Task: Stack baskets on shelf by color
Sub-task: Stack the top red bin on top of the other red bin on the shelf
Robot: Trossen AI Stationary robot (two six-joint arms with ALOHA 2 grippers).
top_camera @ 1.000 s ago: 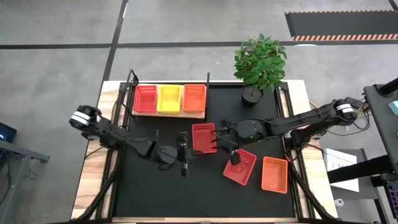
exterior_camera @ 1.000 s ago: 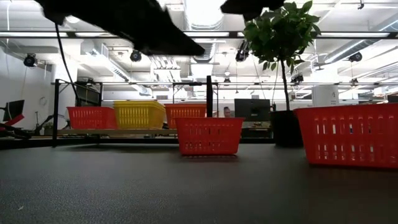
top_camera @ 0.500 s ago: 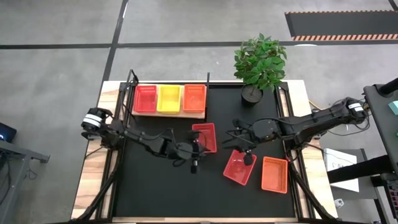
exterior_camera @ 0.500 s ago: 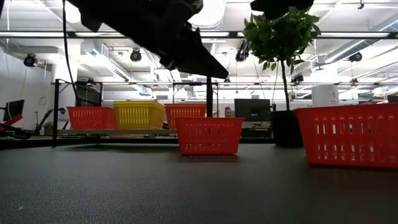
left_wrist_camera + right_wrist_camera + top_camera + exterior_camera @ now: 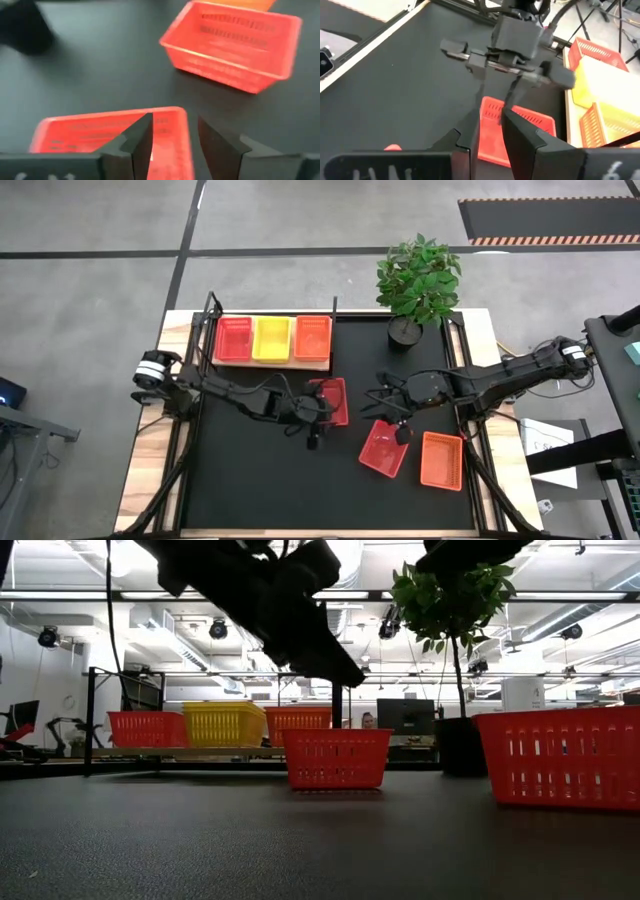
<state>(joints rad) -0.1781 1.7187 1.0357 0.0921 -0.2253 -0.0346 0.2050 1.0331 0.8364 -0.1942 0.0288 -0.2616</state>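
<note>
On the shelf [image 5: 270,366] at the far left stand a red basket [image 5: 234,338], a yellow basket [image 5: 272,338] and an orange basket [image 5: 312,337], side by side. A further red basket [image 5: 336,394] rests flat on the black mat in the middle. My left gripper [image 5: 172,135] hangs open above its near left corner, with the basket's rim [image 5: 184,131] showing between the fingers. Another red basket [image 5: 383,450] and an orange one [image 5: 441,461] lie at the near right. My right gripper [image 5: 398,430] hovers over that red basket, with a narrow gap between its fingers [image 5: 489,122].
A potted plant [image 5: 417,280] stands at the mat's far right corner. The shelf's dark upright posts [image 5: 336,708] rise beside the baskets. Bare black mat [image 5: 260,480] stretches along the near left, and wooden table edges run down both sides.
My left gripper has travelled toward the table's right edge and come down until it stands over the middle red basket. My right gripper has drawn back toward the right edge, away from that basket. The baskets have stayed where they were.
</note>
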